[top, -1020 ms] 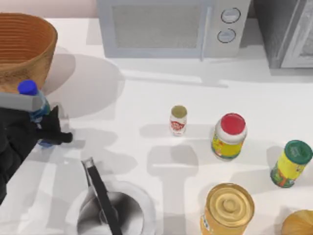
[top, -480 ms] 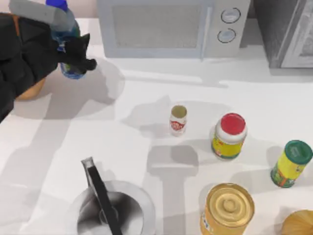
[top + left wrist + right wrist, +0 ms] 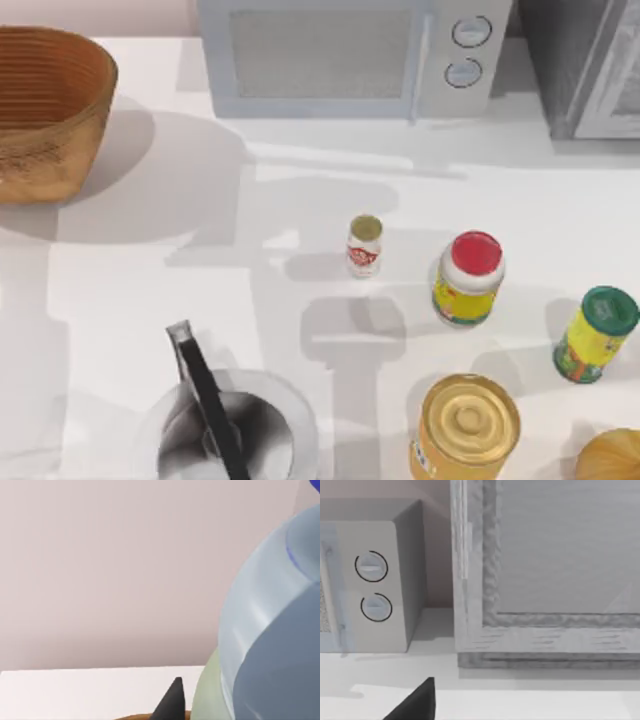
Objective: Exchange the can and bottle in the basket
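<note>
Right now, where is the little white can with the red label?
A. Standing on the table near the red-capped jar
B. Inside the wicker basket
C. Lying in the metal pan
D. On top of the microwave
A: the can stands upright on the table, beside the red-capped jar, far from the basket.

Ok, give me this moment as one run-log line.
left gripper: bottle close at its wrist camera, grip unclear | can: upright on table, mid | basket: table's far left | right arm: facing grey cabinet

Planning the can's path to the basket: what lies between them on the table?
In the top view the stretch from the can to the basket is bare white table, crossed by shadows alone.
</note>
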